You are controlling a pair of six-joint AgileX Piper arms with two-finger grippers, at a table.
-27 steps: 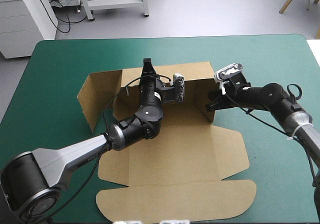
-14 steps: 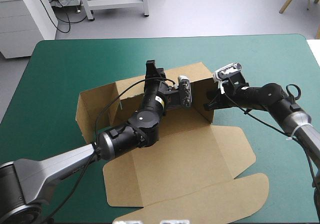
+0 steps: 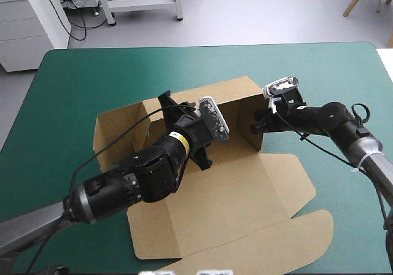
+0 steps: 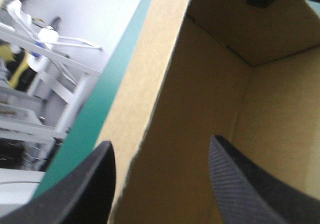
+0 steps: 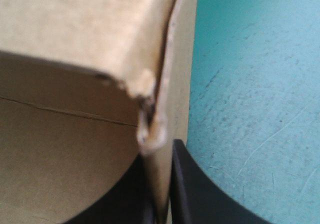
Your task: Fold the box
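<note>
Pinching the right wall of the brown box (image 3: 245, 189), the right gripper (image 5: 161, 176) is clamped on the board. The left gripper (image 4: 161, 154) straddles the far wall with its fingers apart. The box sits mid-tabletop (image 3: 80, 72), lid flat toward the near edge.

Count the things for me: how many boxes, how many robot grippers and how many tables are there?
Brown box: 1
Black grippers: 2 (left gripper, right gripper)
Green table: 1
Total: 4
</note>
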